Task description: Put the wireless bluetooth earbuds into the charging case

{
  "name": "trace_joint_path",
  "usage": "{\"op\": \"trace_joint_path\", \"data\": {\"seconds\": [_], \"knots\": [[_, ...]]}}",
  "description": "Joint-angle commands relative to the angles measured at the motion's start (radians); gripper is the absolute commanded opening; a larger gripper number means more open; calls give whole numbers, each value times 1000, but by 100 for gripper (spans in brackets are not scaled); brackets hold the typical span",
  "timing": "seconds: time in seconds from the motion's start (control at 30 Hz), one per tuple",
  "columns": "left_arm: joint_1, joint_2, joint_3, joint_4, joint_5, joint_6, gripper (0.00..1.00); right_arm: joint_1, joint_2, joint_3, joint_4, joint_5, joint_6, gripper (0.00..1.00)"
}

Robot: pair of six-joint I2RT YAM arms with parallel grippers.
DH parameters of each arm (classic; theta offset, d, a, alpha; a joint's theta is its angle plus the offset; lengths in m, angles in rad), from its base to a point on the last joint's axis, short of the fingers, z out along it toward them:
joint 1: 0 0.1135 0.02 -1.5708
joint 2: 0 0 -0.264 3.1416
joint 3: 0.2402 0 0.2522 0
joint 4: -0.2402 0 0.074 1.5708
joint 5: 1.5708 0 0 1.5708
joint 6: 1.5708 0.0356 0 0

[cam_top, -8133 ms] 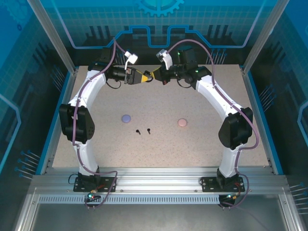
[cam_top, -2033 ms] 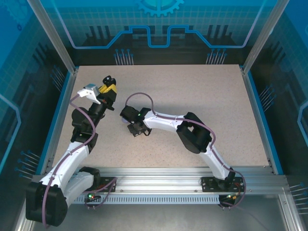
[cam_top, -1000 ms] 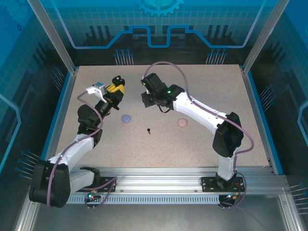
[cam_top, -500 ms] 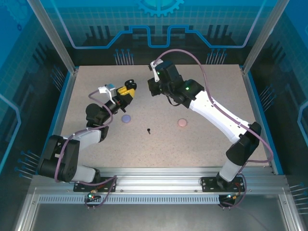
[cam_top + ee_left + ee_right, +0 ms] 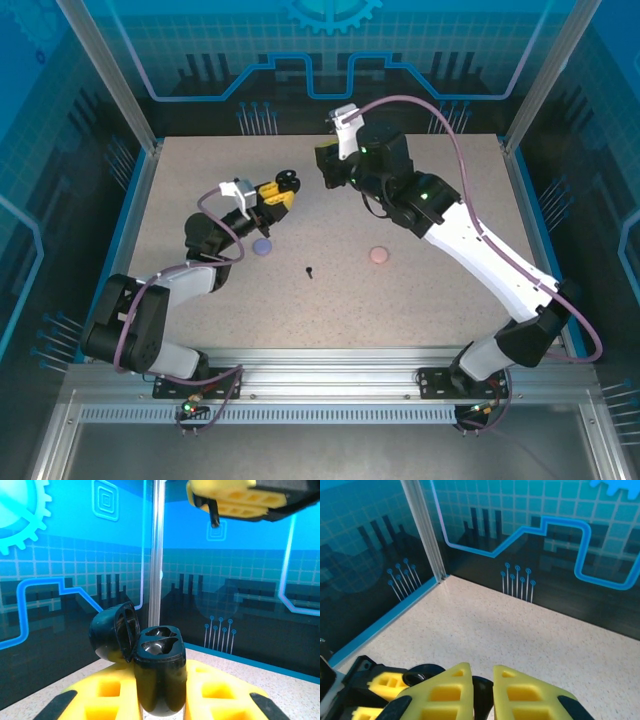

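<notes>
My left gripper (image 5: 283,188) is shut on a black charging case (image 5: 160,680). The case stands upright between the yellow fingers (image 5: 107,695), its lid (image 5: 112,632) swung open to the left and both sockets empty. My right gripper (image 5: 327,168) hovers just behind and right of it. In the left wrist view that right gripper (image 5: 216,504) hangs above the case, with a black earbud stem (image 5: 214,518) poking down from it. In the right wrist view the earbud (image 5: 483,695) sits pinched in the right gripper (image 5: 482,680). Another black earbud (image 5: 309,270) lies on the table.
A closed round purple case (image 5: 262,246) lies just below the left gripper, and a pink one (image 5: 378,255) lies to the right. The speckled table (image 5: 430,300) is bounded by blue walls and an aluminium post (image 5: 157,555) at the back.
The left gripper has carried the open case right, toward the table's middle. The right gripper has swung back and right with its earbud, and now sits close beside the case.
</notes>
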Motion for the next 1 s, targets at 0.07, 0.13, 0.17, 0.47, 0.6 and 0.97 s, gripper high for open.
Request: {"op": "trace_joint_path", "data": {"seconds": [0.07,0.13,0.17,0.47,0.6,0.97], "knots": [[-16,1,55,20,61,51,0,10,-19,-74,135,-82,-64,12],[-19,-6,64,-3,74,65,0,14,-17,-88,158,-105,-74,12],[-22,-10,67,-16,78,72,0,17,-13,-93,163,-115,-77,12],[-26,-34,73,-79,93,113,0,37,19,-110,186,-216,-106,11],[-27,-35,73,-82,93,117,0,48,35,-108,171,-229,-115,11],[-27,-43,76,-90,92,120,0,49,35,-154,187,-223,-99,11]]}}
